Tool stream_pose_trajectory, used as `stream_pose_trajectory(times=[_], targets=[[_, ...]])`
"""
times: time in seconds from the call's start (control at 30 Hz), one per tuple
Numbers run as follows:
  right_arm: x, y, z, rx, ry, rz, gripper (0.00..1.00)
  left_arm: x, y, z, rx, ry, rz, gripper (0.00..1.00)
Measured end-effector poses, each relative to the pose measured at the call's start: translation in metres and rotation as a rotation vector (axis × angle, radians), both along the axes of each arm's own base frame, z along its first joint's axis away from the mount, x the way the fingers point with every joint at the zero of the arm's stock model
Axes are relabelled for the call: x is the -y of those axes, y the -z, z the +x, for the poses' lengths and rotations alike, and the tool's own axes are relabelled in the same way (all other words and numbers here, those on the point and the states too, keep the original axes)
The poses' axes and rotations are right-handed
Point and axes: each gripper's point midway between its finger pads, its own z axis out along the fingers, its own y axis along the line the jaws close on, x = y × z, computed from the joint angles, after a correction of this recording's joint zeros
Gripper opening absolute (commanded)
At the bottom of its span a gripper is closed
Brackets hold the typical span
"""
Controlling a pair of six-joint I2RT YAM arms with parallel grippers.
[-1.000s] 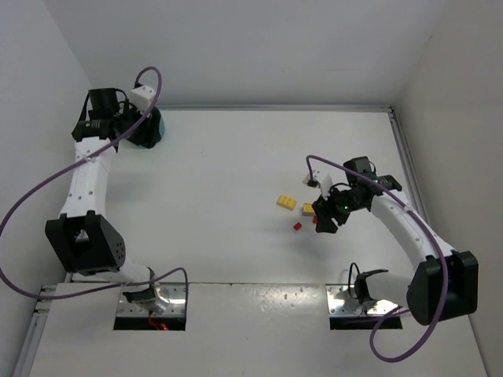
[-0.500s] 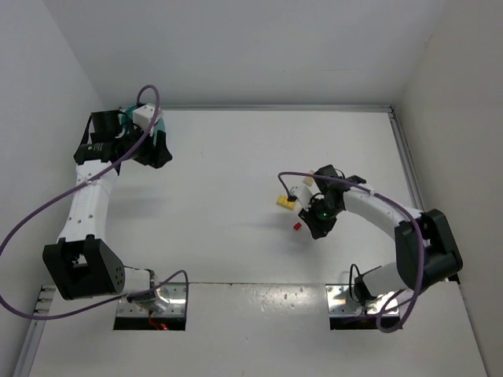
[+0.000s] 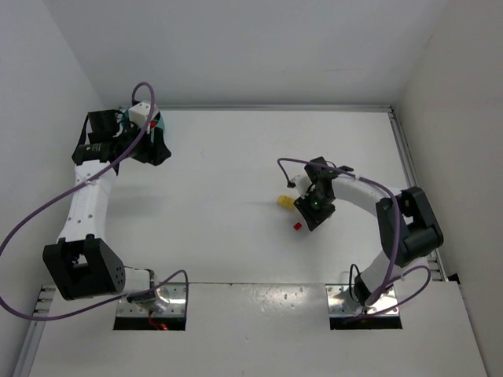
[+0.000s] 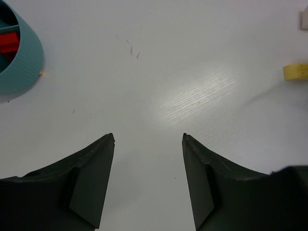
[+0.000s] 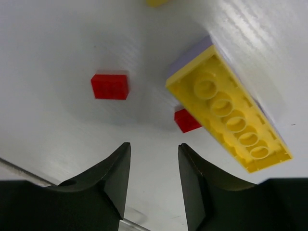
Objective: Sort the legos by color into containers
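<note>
The long yellow brick lies right of the middle of the bench, with a lilac piece showing under it and a small red brick tucked against its side. A second red brick sits just apart. In the last second the right gripper has come down to hang directly over this cluster, its fingers spread and empty, so a pick looks imminent. The left gripper, also spread with nothing in it, has drawn off the teal bowl at the far left corner. That leaves the bowl, with one red piece already inside, free for a delivery.
</note>
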Motion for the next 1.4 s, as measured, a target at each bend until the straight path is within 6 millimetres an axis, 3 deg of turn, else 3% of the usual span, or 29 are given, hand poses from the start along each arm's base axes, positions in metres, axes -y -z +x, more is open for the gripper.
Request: stream_pose_trajectory(times=[0.47,0.83,1.2,1.4], targets=[[0.009,0.022,0.02,0.003,0.104,-0.106,0.45,0.0,-0.001,0.004,0.012,-0.015,-0.015,0.64],[0.011,0.024,0.025,-0.004,0.122,-0.13,0.45,0.0,0.001,0.005,0.013,-0.017,-0.016,0.64],[0.009,0.024,0.027,-0.013,0.123,-0.131,0.32,0.0,0.009,0.004,0.01,-0.023,-0.028,0.68],[0.007,0.025,0.029,-0.024,0.122,-0.125,0.12,0.001,0.012,0.001,0.017,-0.027,-0.043,0.68]])
